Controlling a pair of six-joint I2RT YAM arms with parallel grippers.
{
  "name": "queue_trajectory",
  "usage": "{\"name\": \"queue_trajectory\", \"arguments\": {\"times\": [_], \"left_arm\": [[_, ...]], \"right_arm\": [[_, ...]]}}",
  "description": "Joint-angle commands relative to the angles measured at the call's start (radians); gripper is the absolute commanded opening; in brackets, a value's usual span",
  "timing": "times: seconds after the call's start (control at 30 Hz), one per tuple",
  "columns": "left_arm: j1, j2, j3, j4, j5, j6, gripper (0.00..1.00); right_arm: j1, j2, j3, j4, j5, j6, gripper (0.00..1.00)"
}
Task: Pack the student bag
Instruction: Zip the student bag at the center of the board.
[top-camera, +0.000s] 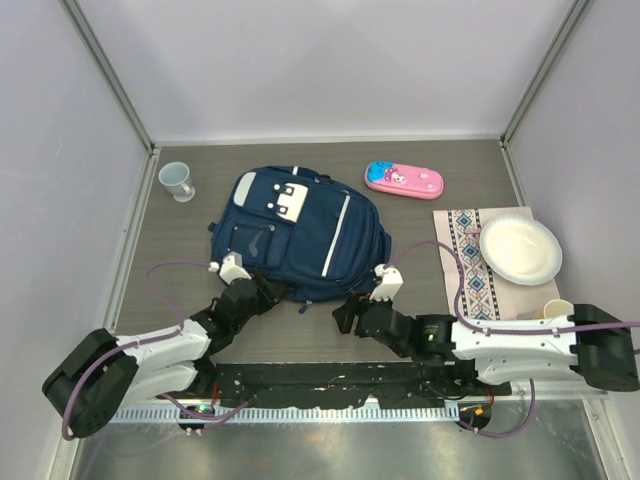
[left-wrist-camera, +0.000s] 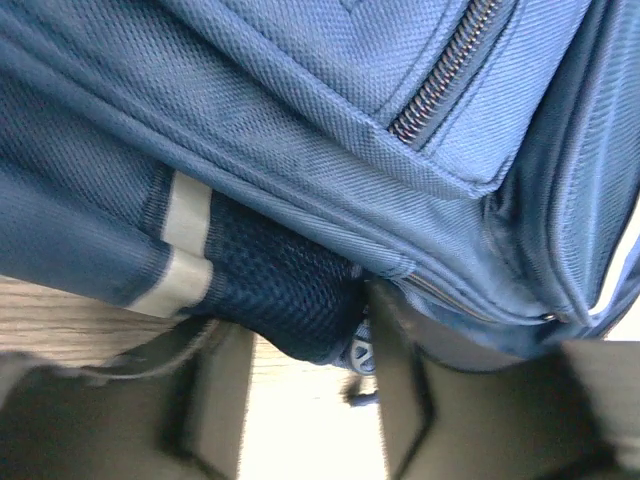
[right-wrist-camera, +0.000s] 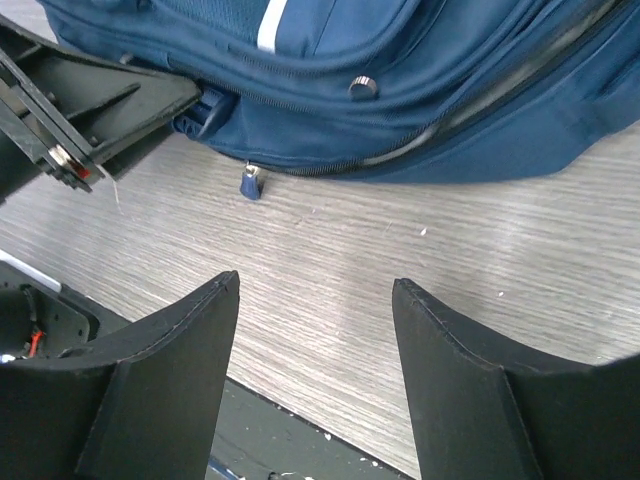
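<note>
Navy student bag (top-camera: 300, 235) lies flat mid-desk (top-camera: 180, 240), both arms at its near edge.
Detail: left hand (left-wrist-camera: 310, 400) parted around the fabric beside the zip pull (left-wrist-camera: 360, 355), not visibly clamped; right hand (right-wrist-camera: 315, 330) wide open, empty. Advice: pinch the pull squarely with the right while the left pins the fabric.

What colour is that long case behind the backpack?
The case is pink, seen best from the top camera.

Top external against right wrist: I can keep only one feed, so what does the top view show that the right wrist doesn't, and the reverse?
Only top external: the pink pencil case, cup, paper plate and patterned cloth. Only right wrist: a silver stud on the fabric's side wall. Both: the student bag, the table and the open right hand.
</note>
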Motion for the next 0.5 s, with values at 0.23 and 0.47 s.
{"name": "queue_trajectory", "arguments": {"times": [0.23,0.47], "left_arm": [[-0.005,-0.051,0.025,-0.01,0.02,0.027,0.12],[-0.004,-0.193,0.017,-0.131,-0.009,0.048,0.0]], "right_arm": [[0.079,0.341,0.086,0.333,0.053,0.042,0.64],[0.079,0.493,0.172,0.406,0.037,0.033,0.64]]}}
